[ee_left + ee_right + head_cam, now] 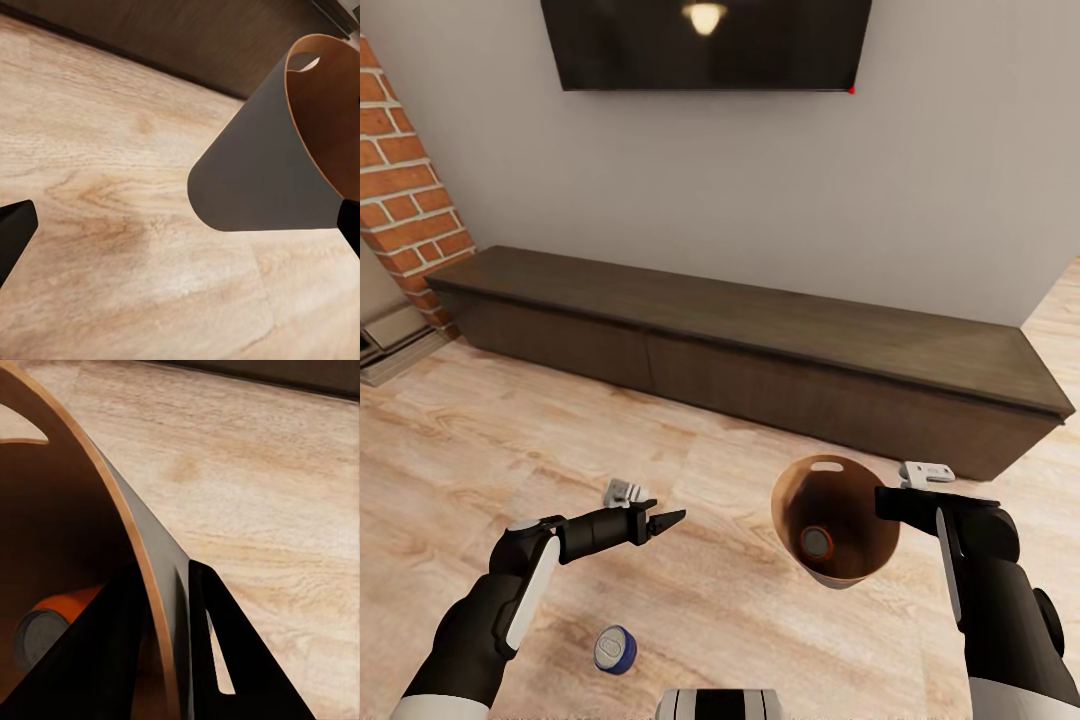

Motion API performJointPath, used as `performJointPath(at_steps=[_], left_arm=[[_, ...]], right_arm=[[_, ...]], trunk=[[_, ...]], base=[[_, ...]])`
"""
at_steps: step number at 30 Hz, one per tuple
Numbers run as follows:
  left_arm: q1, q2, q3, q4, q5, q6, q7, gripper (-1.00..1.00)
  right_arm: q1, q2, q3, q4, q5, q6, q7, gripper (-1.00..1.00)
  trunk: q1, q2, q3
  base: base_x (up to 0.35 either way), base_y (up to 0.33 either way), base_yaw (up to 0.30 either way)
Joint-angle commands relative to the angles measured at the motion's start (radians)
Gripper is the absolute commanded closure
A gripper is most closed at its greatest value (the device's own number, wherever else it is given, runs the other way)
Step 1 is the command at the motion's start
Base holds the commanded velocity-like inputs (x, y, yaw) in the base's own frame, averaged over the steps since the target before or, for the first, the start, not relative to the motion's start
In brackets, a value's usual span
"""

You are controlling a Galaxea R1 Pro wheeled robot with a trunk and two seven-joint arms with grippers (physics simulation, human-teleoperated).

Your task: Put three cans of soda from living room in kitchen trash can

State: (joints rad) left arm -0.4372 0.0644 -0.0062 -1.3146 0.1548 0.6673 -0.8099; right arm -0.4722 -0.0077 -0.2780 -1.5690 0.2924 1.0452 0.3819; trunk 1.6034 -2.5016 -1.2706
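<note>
Trash can [850, 545] above light wood floor [480, 450]

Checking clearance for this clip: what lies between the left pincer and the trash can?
Only bare wood floor. In the head view the open left pincer points at the trash can, with nothing in between.

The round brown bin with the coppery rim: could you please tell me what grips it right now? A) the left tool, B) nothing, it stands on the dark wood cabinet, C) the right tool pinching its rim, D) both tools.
C: the right tool straddles the wall of the round brown bin, one finger inside and one outside, while the left tool hangs apart from it, empty.
</note>
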Motion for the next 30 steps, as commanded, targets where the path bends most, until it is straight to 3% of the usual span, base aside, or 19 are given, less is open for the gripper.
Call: performJointPath(at_steps=[1, 30], left_arm=[[0.000, 0.000, 0.000, 0.000, 0.000, 0.000, 0.000, -1.00], [0.000, 0.000, 0.000, 0.000, -0.001, 0.000, 0.000, -1.00]], right_arm=[[0.000, 0.000, 0.000, 0.000, -0.016, 0.002, 0.000, 1.00], [0.000, 0.002, 0.005, 0.000, -0.015, 0.002, 0.001, 1.00]], trunk=[[0.000, 0.000, -0.002], [0.000, 0.000, -0.047]], base=[[0.000, 0.000, 0.000], [0.000, 0.000, 0.000]])
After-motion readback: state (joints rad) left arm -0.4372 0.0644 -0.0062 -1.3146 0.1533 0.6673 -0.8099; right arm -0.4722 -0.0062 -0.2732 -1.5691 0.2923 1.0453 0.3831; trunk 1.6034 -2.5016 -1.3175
